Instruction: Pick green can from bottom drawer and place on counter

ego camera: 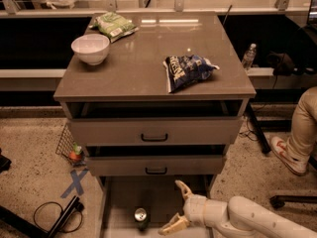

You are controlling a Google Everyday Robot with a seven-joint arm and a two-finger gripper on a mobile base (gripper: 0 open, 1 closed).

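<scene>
The green can (141, 218) stands upright on the pale floor of the bottom drawer (119, 202), which is pulled out; its silver top faces up. My gripper (177, 207) is open over the drawer, just right of the can, with one finger (183, 188) pointing up and the other (171, 225) low near the can. It holds nothing. The counter (143, 63) is the glossy grey-brown top of the cabinet above.
On the counter lie a white bowl (90, 48), a green snack bag (113, 25) and a blue snack bag (187, 70). Two upper drawers with black handles (154, 137) stick out slightly. A person's leg and shoe (297, 143) are at the right; a cable (54, 217) lies on the floor at the left.
</scene>
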